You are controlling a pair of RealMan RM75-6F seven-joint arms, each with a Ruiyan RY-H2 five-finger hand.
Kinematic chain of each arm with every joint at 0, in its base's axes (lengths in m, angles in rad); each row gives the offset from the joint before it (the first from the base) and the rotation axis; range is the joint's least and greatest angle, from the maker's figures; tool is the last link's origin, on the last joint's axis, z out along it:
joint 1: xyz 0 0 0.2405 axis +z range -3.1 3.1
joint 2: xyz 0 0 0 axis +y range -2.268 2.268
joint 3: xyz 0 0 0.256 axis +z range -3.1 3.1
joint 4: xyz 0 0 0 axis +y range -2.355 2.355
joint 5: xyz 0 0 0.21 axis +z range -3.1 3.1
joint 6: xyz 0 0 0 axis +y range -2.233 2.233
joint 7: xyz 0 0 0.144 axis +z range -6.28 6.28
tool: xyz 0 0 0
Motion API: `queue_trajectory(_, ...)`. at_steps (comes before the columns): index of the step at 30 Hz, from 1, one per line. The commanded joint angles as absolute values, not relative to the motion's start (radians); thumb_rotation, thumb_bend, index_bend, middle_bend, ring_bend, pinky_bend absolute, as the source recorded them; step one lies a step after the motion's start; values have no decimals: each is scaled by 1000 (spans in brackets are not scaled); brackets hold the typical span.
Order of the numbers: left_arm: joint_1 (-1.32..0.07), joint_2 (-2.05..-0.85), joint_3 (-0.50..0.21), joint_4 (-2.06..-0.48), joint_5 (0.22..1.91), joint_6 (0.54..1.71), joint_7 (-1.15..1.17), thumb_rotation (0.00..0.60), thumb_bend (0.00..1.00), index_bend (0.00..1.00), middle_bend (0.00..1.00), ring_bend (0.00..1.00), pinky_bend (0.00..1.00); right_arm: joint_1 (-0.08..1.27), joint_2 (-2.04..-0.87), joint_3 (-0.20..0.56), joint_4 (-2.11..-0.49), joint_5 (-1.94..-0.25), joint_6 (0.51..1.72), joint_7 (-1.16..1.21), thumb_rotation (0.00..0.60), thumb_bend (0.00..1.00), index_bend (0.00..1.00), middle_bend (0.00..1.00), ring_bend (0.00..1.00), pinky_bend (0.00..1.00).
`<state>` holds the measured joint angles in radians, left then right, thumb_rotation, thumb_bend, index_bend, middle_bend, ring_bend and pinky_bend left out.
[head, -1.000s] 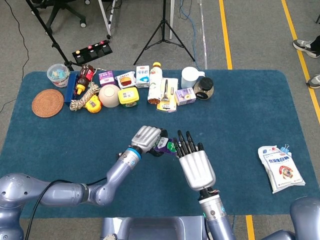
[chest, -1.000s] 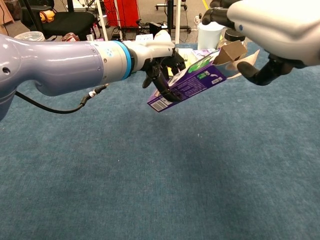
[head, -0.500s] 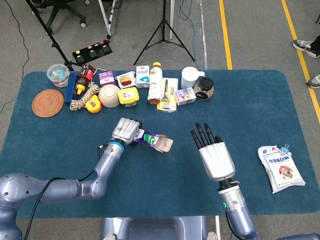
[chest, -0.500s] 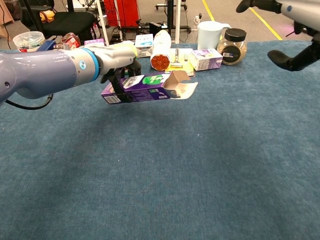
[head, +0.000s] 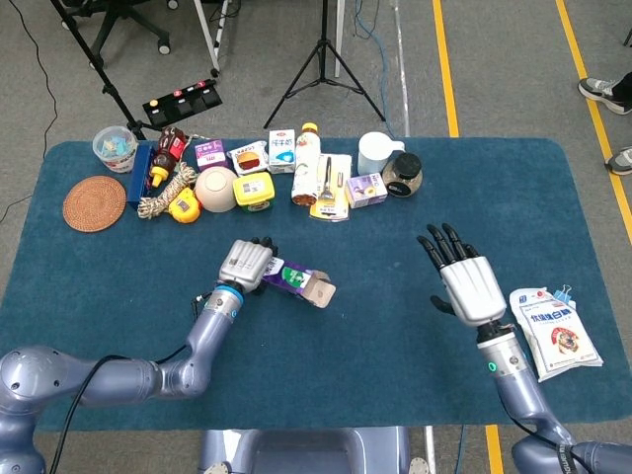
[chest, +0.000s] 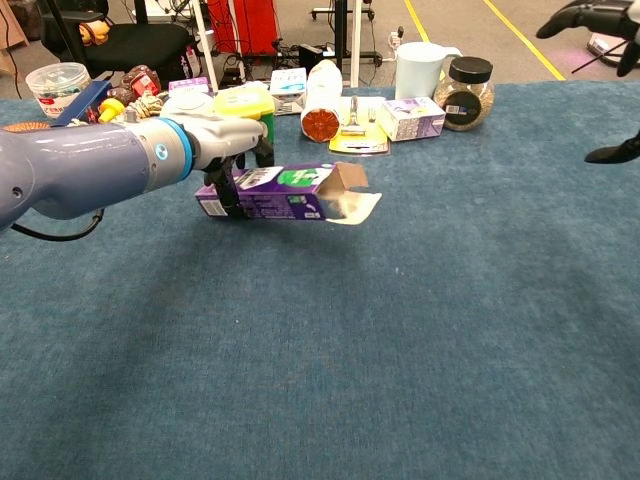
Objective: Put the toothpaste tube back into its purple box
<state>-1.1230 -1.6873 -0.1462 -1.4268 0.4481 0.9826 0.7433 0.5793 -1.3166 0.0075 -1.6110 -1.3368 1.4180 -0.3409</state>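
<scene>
The left hand [head: 247,264] has carried the purple box [head: 294,281] down and over to the left since a second ago. Back then the box was up in the air, tilted, right between the two hands. Now it lies low and nearly flat, at or just above the blue table cover [head: 395,326]; I cannot tell if it touches. The left hand still wraps its fingers around the closed end of the box. The open end points to the right, and its brown flaps [chest: 352,192] hang open.

The right hand [head: 462,281] has pulled away to the right. Before, it was just beside the box's open end. Now it is well apart from the box, held up with its fingers spread wide and nothing in it. In the chest view only its dark fingertips [chest: 580,14] show at the top right edge.

I cannot see the toothpaste tube, so I cannot tell if it is inside the box.

Nothing else has moved. A white bag [head: 554,331] still lies near the right edge of the table. Along the far side sit a white jug [head: 376,151], a dark-lidded jar [head: 403,174], a bowl [head: 215,188] and a round woven mat [head: 94,202].
</scene>
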Motion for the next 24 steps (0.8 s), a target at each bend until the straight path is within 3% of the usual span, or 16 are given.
queue_trajectory(1,-1104,-1668,-153,-1459,492,977,708,600,251,10,3,97,397,542,-1318,21,-1521,-1376,1388,-228,600,10,122,86,54,319)
queue_trajectory(10,-973,-1517,-136,-1620,746,1019,507,600,198,0,0,59,348,467,-1314,21,-1483,-1387,1398,-113,600,0,122,85,54,278)
queue_trajectory(24,-613,-1210,50,-1759,1137,1296,201,600,126,0,0,0,247,352,-1311,13,-1551,-1443,1486,-73,600,0,122,86,54,232)
